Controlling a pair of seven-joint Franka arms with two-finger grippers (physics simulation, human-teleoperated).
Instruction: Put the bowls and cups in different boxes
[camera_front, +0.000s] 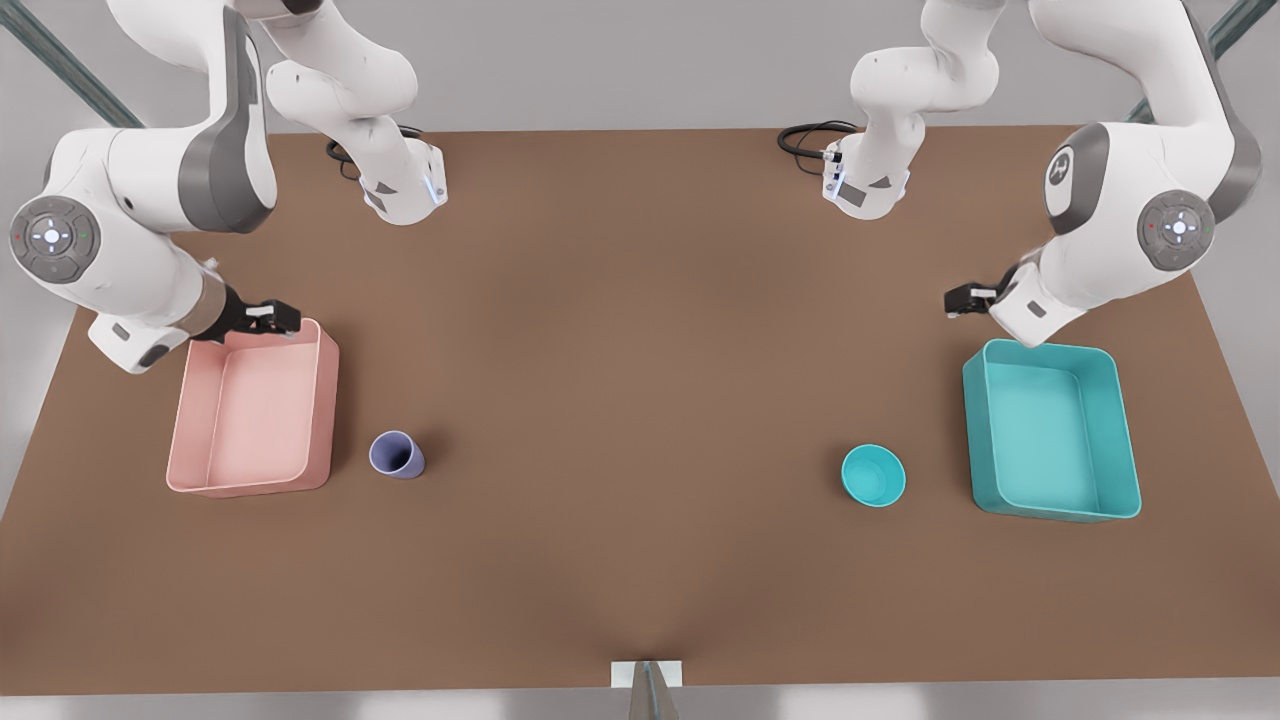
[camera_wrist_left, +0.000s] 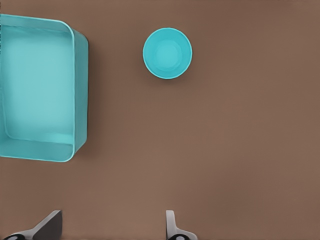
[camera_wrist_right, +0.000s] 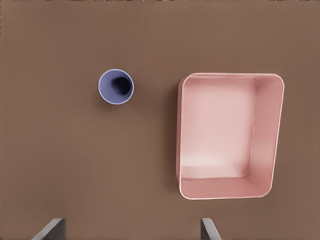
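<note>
The teal bowl stands upright on the brown table, just to the left of the teal box in the front view. My left gripper hovers open behind that box's far corner, holding nothing. Toward the front view's left, the lavender cup stands upright beside the pink box. Over the pink box's far edge my right gripper hangs open and empty. Both boxes hold nothing.
Two arm bases with black cables sit at the table's back edge. A small white marker is at the front edge. Bare table stretches between the cup and the bowl.
</note>
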